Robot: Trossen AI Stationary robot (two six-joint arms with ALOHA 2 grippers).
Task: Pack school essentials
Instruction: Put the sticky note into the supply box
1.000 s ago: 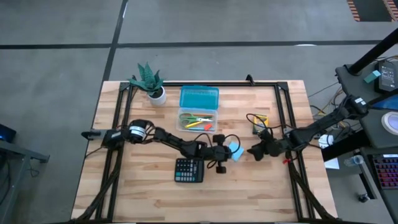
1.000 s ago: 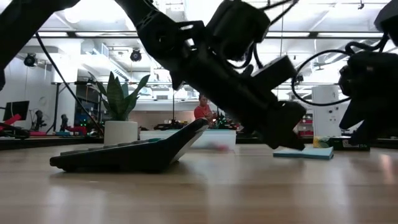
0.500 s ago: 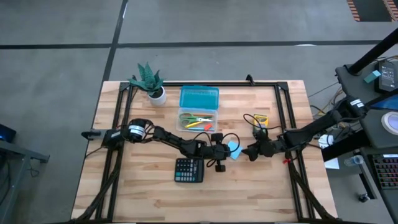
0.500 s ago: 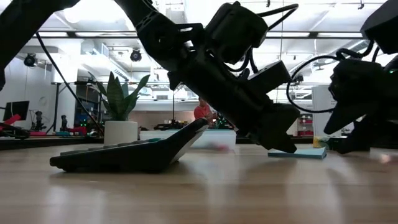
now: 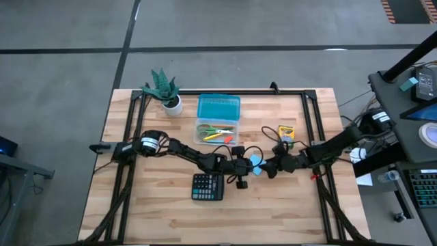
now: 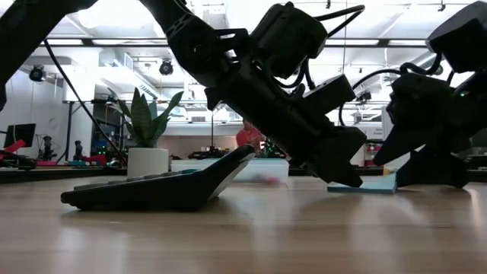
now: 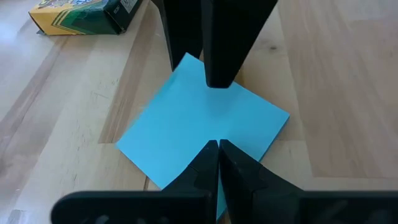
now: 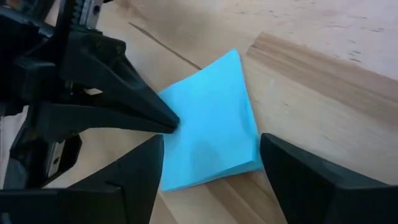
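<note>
1. high view: the right gripper has moved in from the right side of the table over the last second and now sits just beside the note pad, which has slid a little toward the left gripper. the crayon box, partly hidden behind the right arm a second ago, is now fully exposed near the back right. the open case already contains pencils and scissors; the calculator lies at the front and the potted plant stands at the back left corner.

2. low view: the left gripper points steeply down with its tip at the near edge of the note pad. the right gripper is now down at table level on the pad's far side. judgement: the two arms are bracketing the pad so it can be picked up for packing.

3. left wrist view: the left claw is fully shut, fingers pressed together, tip resting on the note pad; it holds nothing. the crayon box lies well apart.

4. right wrist view: the right claw is wide open, its fingers straddling the note pad without clamping it. the left gripper touches the pad's opposite edge.
</note>
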